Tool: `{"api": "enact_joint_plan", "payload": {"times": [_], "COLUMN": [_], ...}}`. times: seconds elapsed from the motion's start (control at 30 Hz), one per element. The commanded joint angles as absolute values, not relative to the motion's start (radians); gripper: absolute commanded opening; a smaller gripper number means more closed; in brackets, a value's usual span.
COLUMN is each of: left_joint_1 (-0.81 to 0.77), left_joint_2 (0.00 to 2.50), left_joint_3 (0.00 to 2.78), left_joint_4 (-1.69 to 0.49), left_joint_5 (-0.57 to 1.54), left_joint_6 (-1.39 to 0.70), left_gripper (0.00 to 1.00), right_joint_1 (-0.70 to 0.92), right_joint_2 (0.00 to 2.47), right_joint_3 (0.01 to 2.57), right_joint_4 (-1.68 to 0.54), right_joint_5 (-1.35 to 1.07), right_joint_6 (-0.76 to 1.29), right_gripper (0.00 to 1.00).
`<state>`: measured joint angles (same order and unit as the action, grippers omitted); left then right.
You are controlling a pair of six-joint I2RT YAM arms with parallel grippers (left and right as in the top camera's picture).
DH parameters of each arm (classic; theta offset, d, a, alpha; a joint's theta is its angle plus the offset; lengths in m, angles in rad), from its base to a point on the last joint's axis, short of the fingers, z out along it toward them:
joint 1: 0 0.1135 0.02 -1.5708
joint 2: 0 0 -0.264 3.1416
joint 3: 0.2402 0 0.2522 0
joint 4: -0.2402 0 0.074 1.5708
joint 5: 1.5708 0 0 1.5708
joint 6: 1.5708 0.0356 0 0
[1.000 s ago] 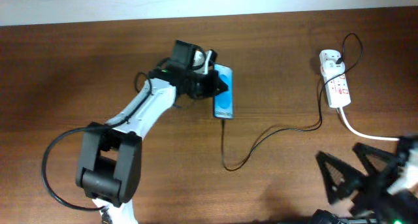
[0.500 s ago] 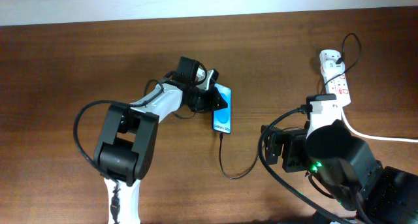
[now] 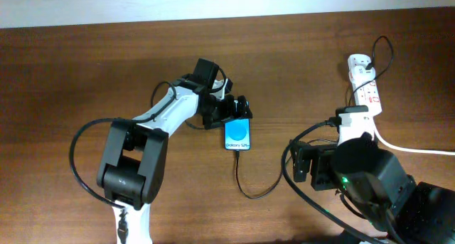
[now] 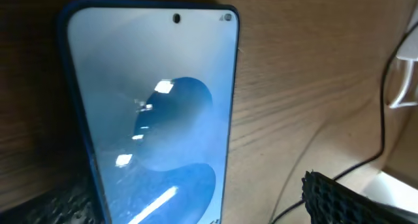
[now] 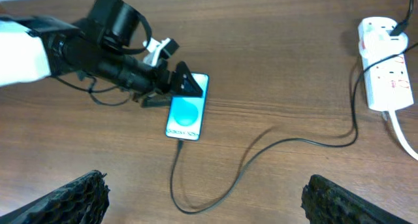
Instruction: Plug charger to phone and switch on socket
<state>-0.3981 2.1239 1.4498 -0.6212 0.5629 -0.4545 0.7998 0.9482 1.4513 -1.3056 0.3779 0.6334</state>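
Observation:
The phone [image 3: 238,135] lies flat on the wooden table, blue screen up. My left gripper [image 3: 231,112] is open at the phone's upper end. In the left wrist view the phone [image 4: 157,113] fills the space between the spread fingers [image 4: 339,201], and the right one stands clear of it. The thin black charger [image 3: 245,187] meets the phone's lower end, curls right and runs up to the white socket [image 3: 365,87]. My right gripper [image 5: 212,208] hangs open high above the charger [image 5: 261,152], holding nothing.
A thicker white cable [image 3: 409,147] leaves the socket toward the right edge. The bulky right arm [image 3: 362,176] covers part of the table below the socket. The table's back edge meets a white wall [image 3: 213,2].
My left gripper has opened and let go of the phone, which now lies flat, lower and slightly left. The right arm swung in over the charger a second ago and has held since.

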Motion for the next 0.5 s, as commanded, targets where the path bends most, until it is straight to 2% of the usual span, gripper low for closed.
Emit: {"api": "enact_joint_plan", "payload": {"times": [0.0,0.33,0.4,0.47], "left_joint_1": [-0.389,-0.353,-0.319,-0.282], "left_joint_2": [2.211,2.191,2.133,2.017], "left_joint_3": [1.392,1.439,1.502,1.568], "left_joint_4": [-0.649,-0.753,-0.836,-0.895], "left_joint_5": [0.350,0.128,0.043,-0.060], "left_joint_6": [-0.478,-0.451,-0.451,-0.432], "left_gripper": [1.00,0.99,0.99,0.99], "right_joint_1": [0.796,0.796,0.783,0.724], "right_joint_2": [0.946,1.021,1.085,1.159], "right_joint_3": [1.448,1.446,1.446,1.446], "right_joint_4": [-1.325,-1.284,-1.296,-1.362], "right_joint_5": [0.402,0.428,0.435,0.435], "right_joint_6": [0.644,0.685,0.821,0.987], "right_gripper": [0.99,0.98,0.46,0.17]}}
